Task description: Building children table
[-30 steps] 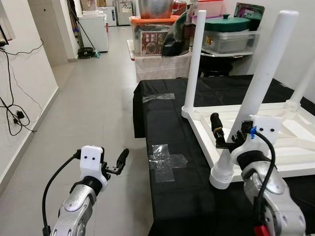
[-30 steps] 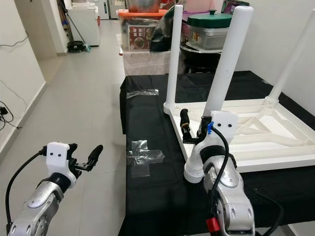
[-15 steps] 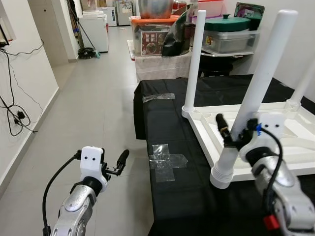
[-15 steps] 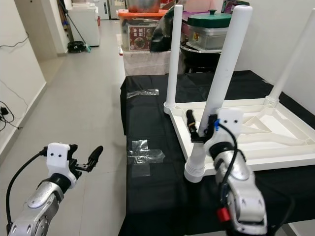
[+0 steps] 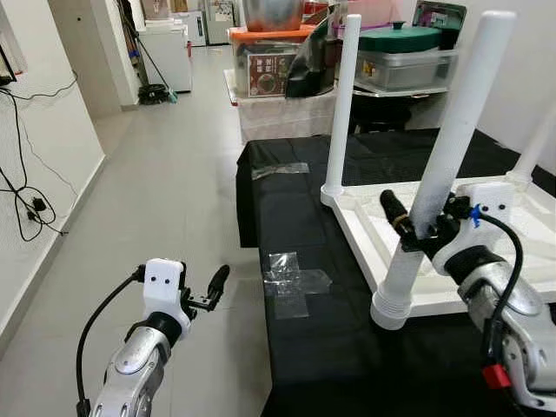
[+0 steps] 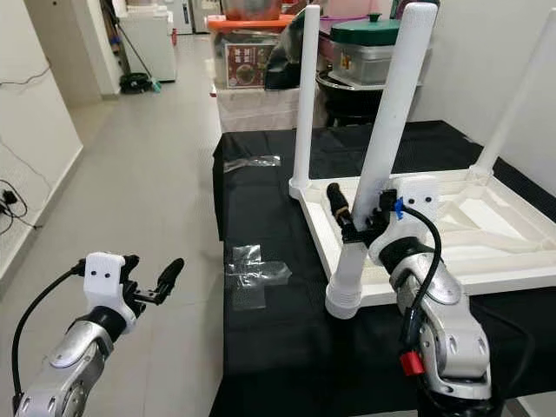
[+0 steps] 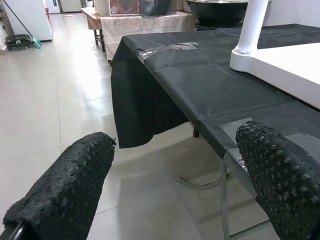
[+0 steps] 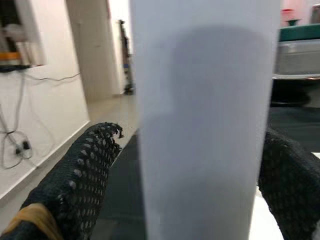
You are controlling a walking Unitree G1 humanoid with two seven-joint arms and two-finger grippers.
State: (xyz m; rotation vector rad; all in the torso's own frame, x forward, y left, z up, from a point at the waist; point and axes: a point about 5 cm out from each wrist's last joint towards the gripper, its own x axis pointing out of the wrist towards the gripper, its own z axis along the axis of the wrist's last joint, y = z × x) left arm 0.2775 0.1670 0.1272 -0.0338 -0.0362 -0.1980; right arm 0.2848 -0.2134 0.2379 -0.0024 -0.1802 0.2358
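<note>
I see a long table draped in black cloth (image 5: 304, 226) running ahead of me, grey tiled floor (image 5: 165, 174) on its left side. On the cloth lies the white plastic children's tabletop (image 5: 486, 252), upside down, ribbed underside facing up. Three white cylindrical legs stand up from its corners: the near leg (image 5: 452, 148) at the corner closest to me, tilted slightly, a second leg (image 5: 345, 95) upright at the far-left corner, a third (image 6: 512, 95) at the right edge of view. The near leg's ringed base (image 5: 391, 308) sits at the tabletop's corner.

My right gripper (image 5: 421, 228) is at the near leg, partway up; the black fingers (image 8: 80, 175) straddle the tube, one on each side. I cannot tell whether they press it.

My left gripper (image 5: 208, 291) hangs over the floor, well left of the table, fingers (image 7: 65, 185) spread apart and holding nothing.

Pieces of clear tape (image 5: 291, 282) are stuck on the cloth near the table's left edge, another strip (image 5: 280, 171) farther back.
</note>
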